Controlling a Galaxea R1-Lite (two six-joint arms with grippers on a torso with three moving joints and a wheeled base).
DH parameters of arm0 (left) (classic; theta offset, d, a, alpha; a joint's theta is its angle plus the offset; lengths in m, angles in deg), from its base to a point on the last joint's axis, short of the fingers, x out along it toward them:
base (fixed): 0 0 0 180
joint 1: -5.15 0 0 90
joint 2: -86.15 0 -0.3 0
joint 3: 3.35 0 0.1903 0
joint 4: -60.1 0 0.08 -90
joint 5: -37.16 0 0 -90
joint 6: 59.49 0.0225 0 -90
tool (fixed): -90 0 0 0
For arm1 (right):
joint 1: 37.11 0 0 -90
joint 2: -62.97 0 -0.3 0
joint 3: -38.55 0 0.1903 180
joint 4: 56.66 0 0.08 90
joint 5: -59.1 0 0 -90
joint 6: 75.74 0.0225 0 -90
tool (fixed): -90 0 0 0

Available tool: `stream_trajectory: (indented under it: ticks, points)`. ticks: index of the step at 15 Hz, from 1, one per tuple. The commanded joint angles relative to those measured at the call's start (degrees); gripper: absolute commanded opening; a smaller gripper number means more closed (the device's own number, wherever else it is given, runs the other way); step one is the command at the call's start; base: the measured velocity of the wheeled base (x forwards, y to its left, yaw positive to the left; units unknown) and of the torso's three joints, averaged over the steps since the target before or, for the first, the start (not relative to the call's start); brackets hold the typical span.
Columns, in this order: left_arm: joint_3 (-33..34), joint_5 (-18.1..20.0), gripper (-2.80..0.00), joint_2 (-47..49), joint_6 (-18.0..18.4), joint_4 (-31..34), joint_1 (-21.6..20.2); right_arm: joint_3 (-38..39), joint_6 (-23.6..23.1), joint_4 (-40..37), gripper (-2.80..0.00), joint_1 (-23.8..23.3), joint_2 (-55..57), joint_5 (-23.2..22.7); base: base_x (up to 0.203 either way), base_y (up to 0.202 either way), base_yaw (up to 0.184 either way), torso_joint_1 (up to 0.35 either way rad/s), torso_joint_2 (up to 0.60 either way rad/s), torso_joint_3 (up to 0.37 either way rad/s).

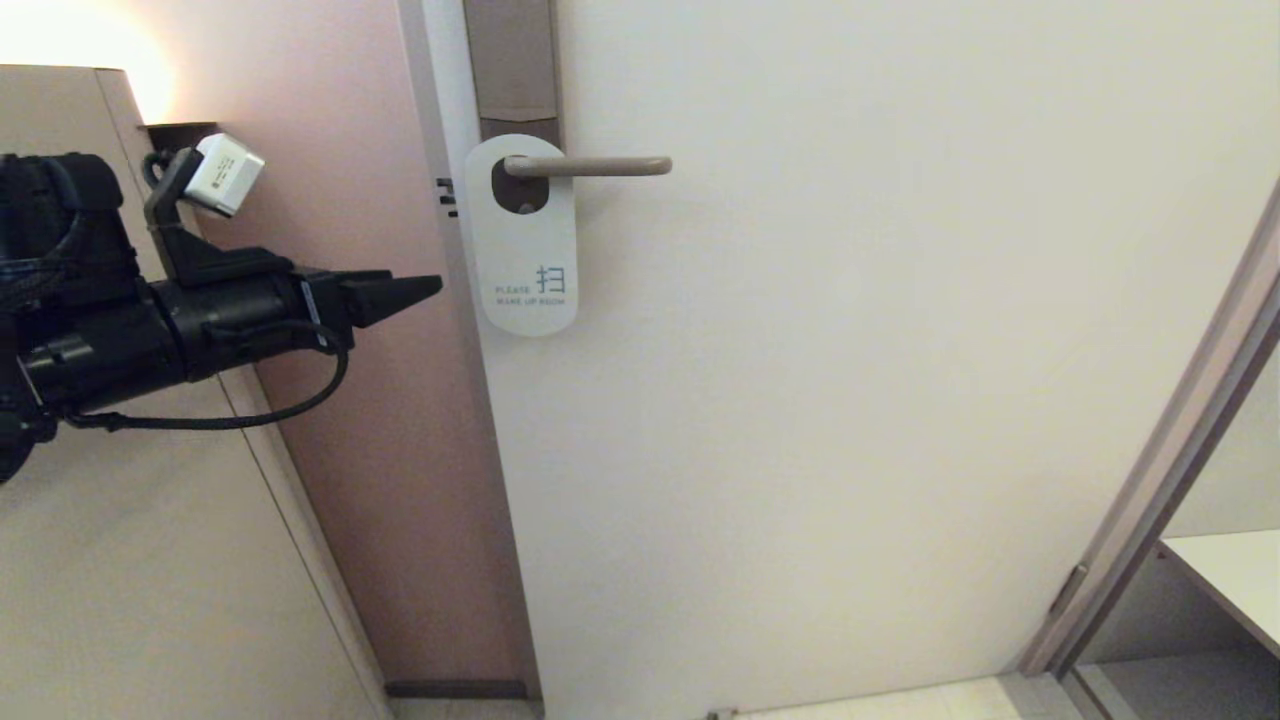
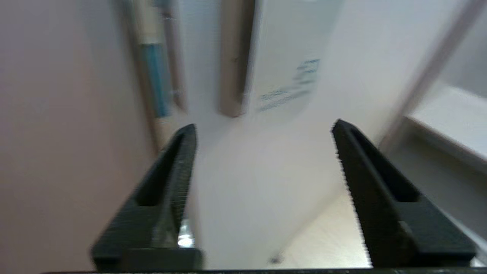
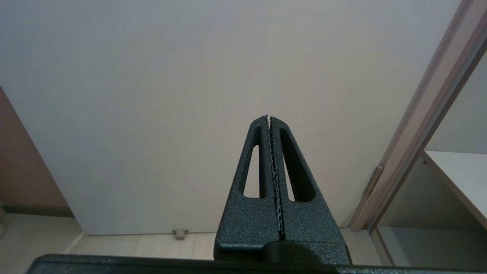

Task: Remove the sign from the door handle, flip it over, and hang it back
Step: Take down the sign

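Note:
The sign (image 1: 522, 240) hangs by its oval hole on the door handle (image 1: 590, 166), white face outward, reading "PLEASE MAKE UP ROOM". The handle sits on a tall narrow plate (image 1: 510, 60). My left gripper (image 1: 435, 287) is open and empty. It is held level just left of the sign's lower half and points at it without touching. In the left wrist view the gripper (image 2: 264, 127) frames the door, with the blurred sign (image 2: 285, 76) and the lower end of the handle's plate ahead. My right gripper (image 3: 268, 116) is shut and empty, low, facing the door's bare lower part.
A pink wall (image 1: 340, 180) adjoins the door's left edge, with a beige cabinet panel (image 1: 120, 560) in front of it. The door frame (image 1: 1170, 470) and a white shelf (image 1: 1230, 575) are at the right. A small door stop (image 3: 179, 233) sits on the floor.

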Motion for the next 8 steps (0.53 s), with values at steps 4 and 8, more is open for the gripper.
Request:
stream_trajectory:
  ticks: [4, 8]
  points:
    - [-4.7, 10.2, 0.0, 4.5, -5.0, -0.3, -0.1, 0.0, 0.0, 0.0, -2.8, 0.0, 0.0, 0.0, 0.0, 0.0, 0.0, 0.0, 0.0, 0.0]
    - [-6.9, 20.9, 0.0, 6.5, -5.3, -0.4, -0.1, 0.0, 0.0, 0.0, -2.8, 0.0, 0.0, 0.0, 0.0, 0.0, 0.0, 0.0, 0.0, 0.0]
